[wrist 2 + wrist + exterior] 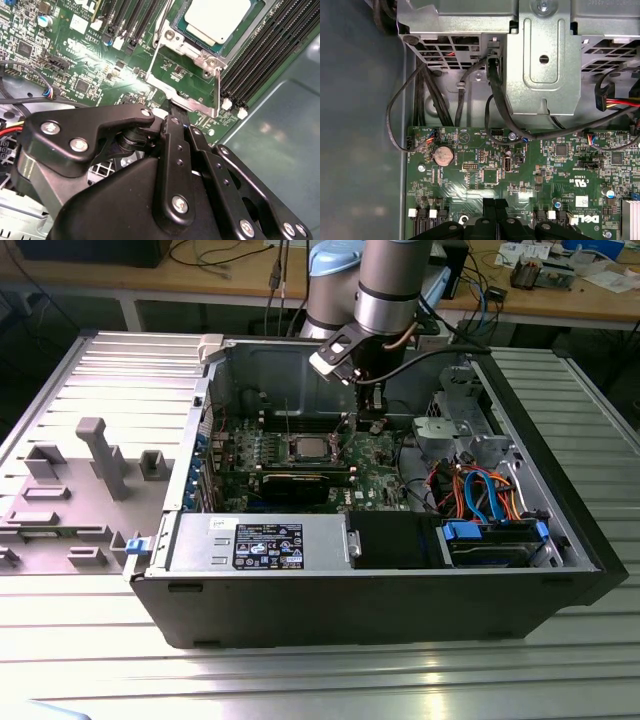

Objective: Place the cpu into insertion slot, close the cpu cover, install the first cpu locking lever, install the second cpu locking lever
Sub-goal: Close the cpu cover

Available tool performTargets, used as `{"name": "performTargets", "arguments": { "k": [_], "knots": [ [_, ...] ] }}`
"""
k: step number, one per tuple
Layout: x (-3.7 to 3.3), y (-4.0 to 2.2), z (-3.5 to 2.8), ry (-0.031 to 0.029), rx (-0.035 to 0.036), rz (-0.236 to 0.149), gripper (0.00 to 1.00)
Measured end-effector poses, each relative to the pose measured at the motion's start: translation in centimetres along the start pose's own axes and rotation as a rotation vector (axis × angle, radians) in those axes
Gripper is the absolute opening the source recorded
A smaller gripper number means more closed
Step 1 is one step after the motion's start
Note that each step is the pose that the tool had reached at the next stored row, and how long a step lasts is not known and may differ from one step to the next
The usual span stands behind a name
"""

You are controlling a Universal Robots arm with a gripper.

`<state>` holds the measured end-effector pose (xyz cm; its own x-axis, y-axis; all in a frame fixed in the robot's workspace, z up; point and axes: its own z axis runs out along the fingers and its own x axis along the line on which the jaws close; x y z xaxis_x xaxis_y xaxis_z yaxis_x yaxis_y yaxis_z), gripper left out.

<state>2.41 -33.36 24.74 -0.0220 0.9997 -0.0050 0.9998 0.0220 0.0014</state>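
The cpu (220,17) lies flat in the insertion slot, its silvery top uncovered, and the cpu cover (192,50) is still open, raised on the side toward my gripper. In the exterior view the cpu (308,448) sits mid-motherboard. Thin metal lever rods run along two sides of the cover, one (156,42) by the memory slots and one (219,82) at the other edge. My gripper (173,109) is shut with nothing in it, its tip just off the cover's near corner. From outside, the gripper (372,424) hangs low over the board to the exterior view's right of the cpu; the fingertips (489,202) point at the board.
Black memory slots (260,55) flank the socket. A metal drive cage (540,65) with looping black cables (495,100) stands beside the board. The case holds a power supply (260,540), a graphics card (300,485) and blue and orange cables (480,495). A grey fixture (100,455) lies outside.
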Motion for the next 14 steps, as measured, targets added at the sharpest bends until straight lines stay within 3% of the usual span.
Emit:
{"name": "performTargets", "arguments": {
  "k": [14],
  "knots": [
    [0.02, -1.11, 0.01, -0.0001, 0.0000, 0.000, 0.11]
  ]
}}
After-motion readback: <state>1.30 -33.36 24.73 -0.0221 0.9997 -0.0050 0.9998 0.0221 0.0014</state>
